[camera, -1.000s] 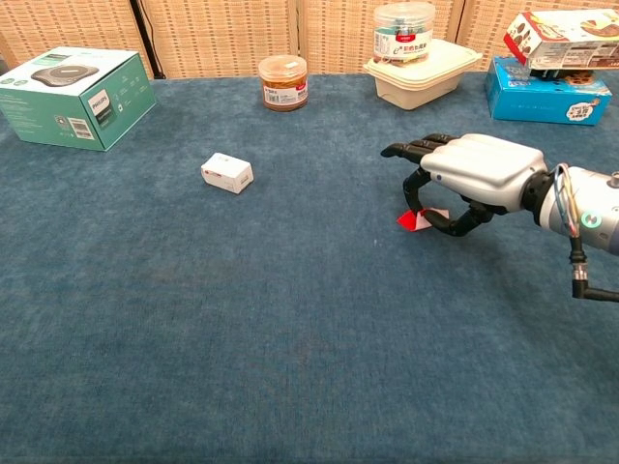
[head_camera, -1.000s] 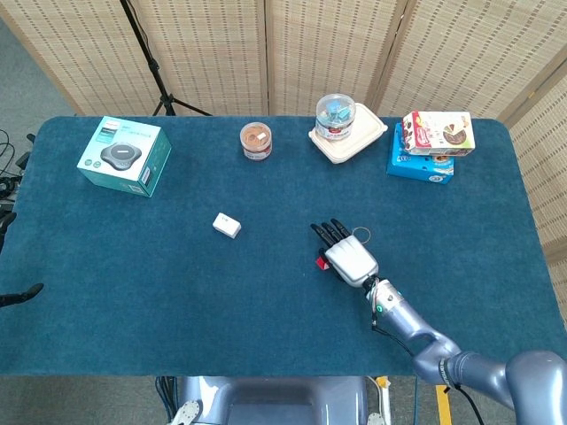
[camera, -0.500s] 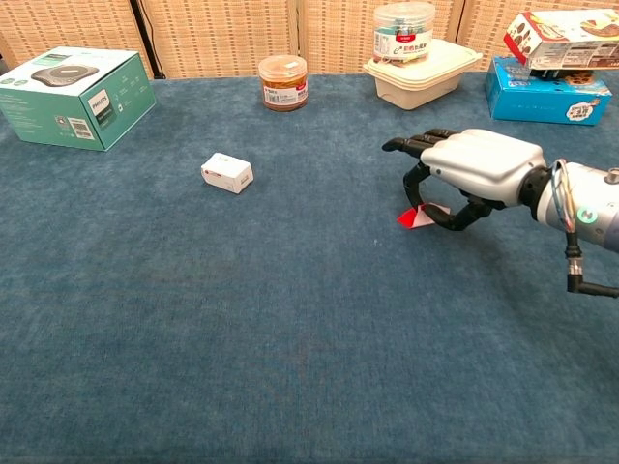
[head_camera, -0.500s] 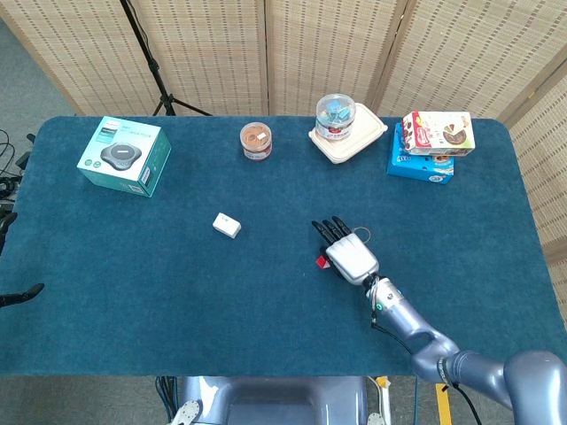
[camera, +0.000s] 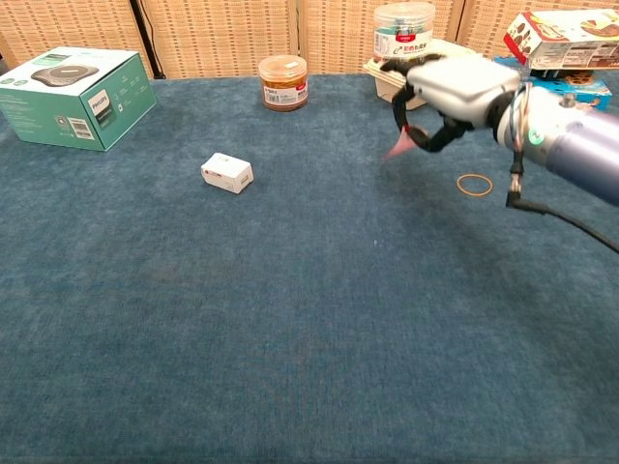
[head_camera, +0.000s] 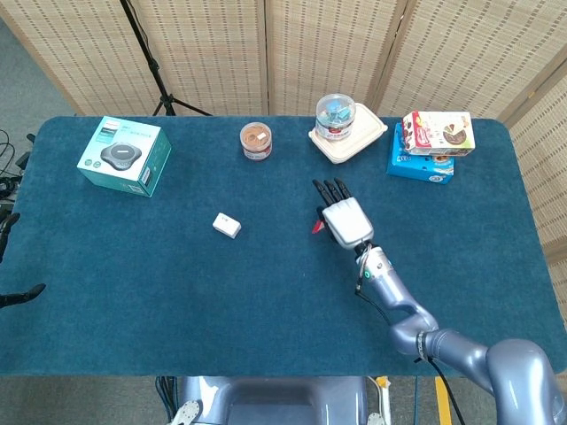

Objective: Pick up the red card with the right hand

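red card (camera: 397, 144): small, thin, red to pinkish, blurred in the chest view; pinched at its upper edge, hanging clear of the tabletop, over the middle stretch right of centre and nearer the far edge than the near one. Seen as a red sliver (head_camera: 316, 227) at the left of the fingers in the head view.
right hand (camera: 447, 93): fingers curled narrow around the card, thumb against it from below; palm shell turned up; forearm reaching in from the right edge.
step: pick-up judged all but done, card off the cloth and carried.
next move: probably only a steady hold, pinch kept firm so that the thin card cannot slide out; little left to do.
left hand: fingers at the left edge of the head view.
rubber band (camera: 474, 184): flat on the tabletop, just below the hand in the chest view.
tabletop (head_camera: 177, 292): blue cloth.
white box (head_camera: 227, 225): small, left of centre, well apart from the hand.
far edge: orange-lidded jar (head_camera: 256, 141), clear tub on a beige container (head_camera: 336, 118).
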`<control>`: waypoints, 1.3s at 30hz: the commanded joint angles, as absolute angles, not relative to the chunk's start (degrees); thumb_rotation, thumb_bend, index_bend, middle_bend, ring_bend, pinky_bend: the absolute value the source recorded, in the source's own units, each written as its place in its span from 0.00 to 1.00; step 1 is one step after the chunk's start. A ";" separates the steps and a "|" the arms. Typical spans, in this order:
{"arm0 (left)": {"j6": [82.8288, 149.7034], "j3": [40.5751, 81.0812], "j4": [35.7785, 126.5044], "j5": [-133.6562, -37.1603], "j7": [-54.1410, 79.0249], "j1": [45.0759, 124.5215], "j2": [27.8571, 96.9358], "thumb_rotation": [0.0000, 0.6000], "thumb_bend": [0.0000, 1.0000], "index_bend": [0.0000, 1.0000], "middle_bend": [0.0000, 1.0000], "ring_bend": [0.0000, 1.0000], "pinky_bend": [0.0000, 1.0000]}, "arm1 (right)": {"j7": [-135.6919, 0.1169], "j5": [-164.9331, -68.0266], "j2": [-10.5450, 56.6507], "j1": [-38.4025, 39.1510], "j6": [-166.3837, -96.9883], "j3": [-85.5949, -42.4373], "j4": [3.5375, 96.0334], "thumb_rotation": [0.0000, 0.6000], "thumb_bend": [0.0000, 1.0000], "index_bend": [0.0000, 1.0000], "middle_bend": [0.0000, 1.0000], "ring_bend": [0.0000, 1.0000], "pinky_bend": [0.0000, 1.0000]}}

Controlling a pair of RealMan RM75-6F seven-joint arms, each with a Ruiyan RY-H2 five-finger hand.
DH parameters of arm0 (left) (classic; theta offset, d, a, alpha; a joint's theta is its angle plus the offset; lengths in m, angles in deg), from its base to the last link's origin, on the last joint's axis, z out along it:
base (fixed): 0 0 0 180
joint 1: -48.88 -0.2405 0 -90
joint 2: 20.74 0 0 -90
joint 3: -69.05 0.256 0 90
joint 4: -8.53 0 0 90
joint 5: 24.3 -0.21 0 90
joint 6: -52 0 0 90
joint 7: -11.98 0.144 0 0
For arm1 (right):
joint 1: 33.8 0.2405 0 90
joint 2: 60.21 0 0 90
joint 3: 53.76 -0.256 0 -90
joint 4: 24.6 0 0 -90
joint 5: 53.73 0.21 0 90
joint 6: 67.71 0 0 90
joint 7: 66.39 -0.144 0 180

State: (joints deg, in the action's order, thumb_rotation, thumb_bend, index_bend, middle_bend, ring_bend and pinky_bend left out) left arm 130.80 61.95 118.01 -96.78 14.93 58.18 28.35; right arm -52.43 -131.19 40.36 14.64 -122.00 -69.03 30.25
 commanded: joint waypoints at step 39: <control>137.81 67.25 116.75 -105.59 17.86 52.82 32.03 1.00 0.00 0.00 0.00 0.00 0.00 | -72.79 -139.26 17.61 -13.64 -158.79 -61.78 46.43 1.00 0.00 0.00 0.00 0.00 0.00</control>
State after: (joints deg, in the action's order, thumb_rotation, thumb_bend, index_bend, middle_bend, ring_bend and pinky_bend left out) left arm 138.00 67.11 116.83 -105.75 17.94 52.90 31.93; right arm -71.35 -138.19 17.80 -11.47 -156.16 -62.68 46.59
